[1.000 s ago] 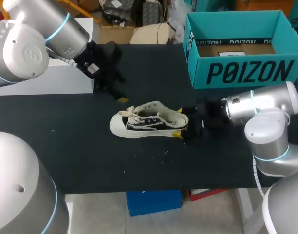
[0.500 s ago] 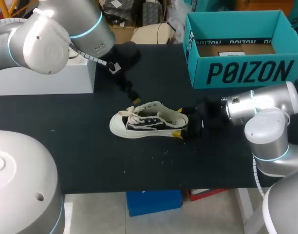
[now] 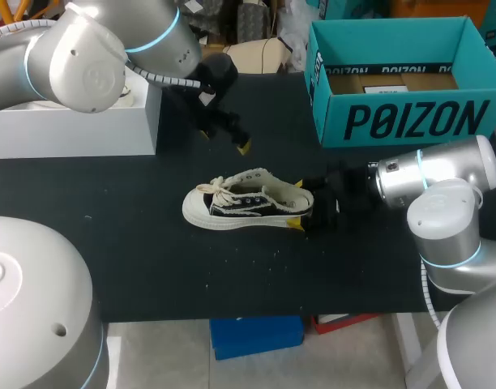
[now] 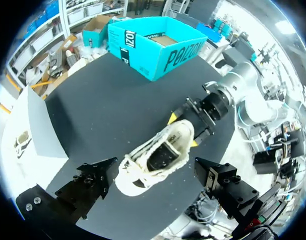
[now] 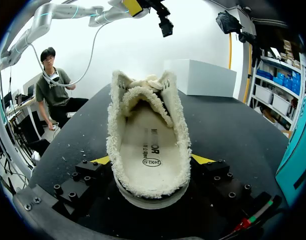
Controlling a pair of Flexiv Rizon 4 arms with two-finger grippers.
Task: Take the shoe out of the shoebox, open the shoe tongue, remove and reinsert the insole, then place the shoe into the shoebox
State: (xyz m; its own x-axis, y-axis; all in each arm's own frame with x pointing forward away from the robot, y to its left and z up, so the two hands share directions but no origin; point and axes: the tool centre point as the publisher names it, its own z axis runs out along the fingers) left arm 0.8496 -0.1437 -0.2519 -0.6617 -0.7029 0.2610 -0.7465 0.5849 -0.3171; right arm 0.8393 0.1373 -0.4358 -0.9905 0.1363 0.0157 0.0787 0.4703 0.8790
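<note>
The teal shoebox (image 3: 394, 121) stands open-topped at the far right of the black table (image 3: 110, 243). Inside it, only its brown cardboard floor and a white paper slip (image 3: 386, 89) can be seen. The sneaker (image 3: 246, 198) is outside the box, near the middle of the table and well apart from it. It stands upright on its sole, with its white toe cap toward the robot's left and its heel toward the right arm. It is a low black canvas shoe with cream laces (image 3: 224, 188) and a fleecy cream lining. In the right wrist view, the cream insole (image 5: 149, 155) lies flat inside the shoe, and the fleecy tongue (image 5: 145, 97) curls over its front end.

The right gripper (image 3: 297, 204) is clamped on the sneaker's heel, with one yellow tip pressed to each side. The left gripper (image 3: 224, 139) hangs above the table behind the sneaker. Its fingers are spread and grasp nothing. A white box (image 3: 70, 130) sits at the table's left, beneath the left arm.
</note>
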